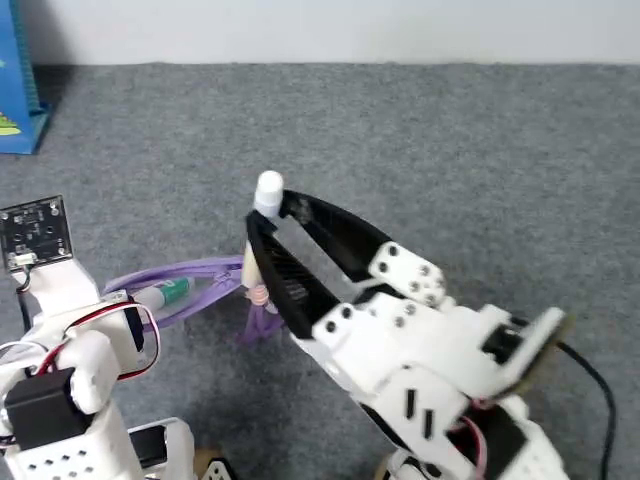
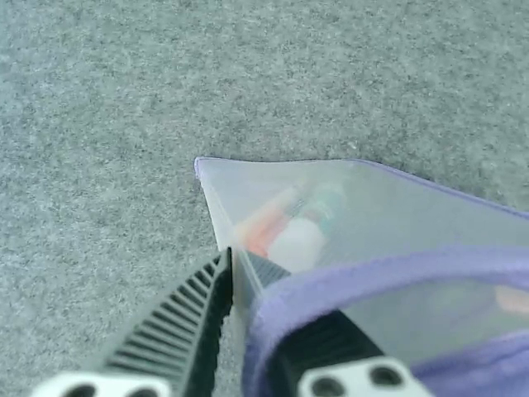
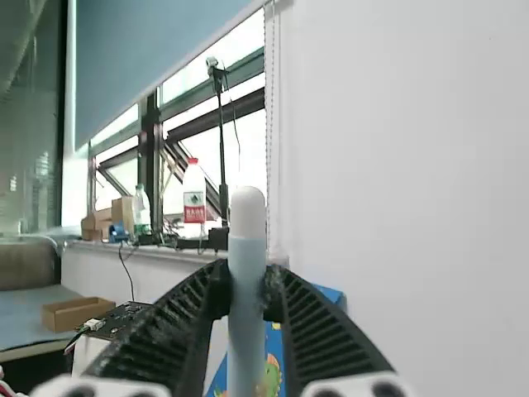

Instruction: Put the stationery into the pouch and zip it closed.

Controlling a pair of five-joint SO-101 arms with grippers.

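Observation:
A clear pouch (image 1: 190,272) with a purple zip edge is held up off the grey table, with a green-and-white marker (image 1: 168,294) inside. In the left wrist view, my left gripper (image 2: 244,263) is shut on the pouch (image 2: 397,215) wall, one finger outside and one inside. Markers (image 2: 302,236) lie in its far corner. My right gripper (image 1: 267,215) is shut on a white-capped pen (image 1: 268,188), held upright just past the pouch's right end. In the right wrist view the pen (image 3: 246,223) stands between the right gripper's (image 3: 246,281) black fingers.
A blue box (image 1: 18,90) stands at the back left by the wall. The grey table (image 1: 450,150) stretches open to the back and right. The left arm (image 1: 70,350) fills the front left corner, and a black cable (image 1: 600,400) runs at the front right.

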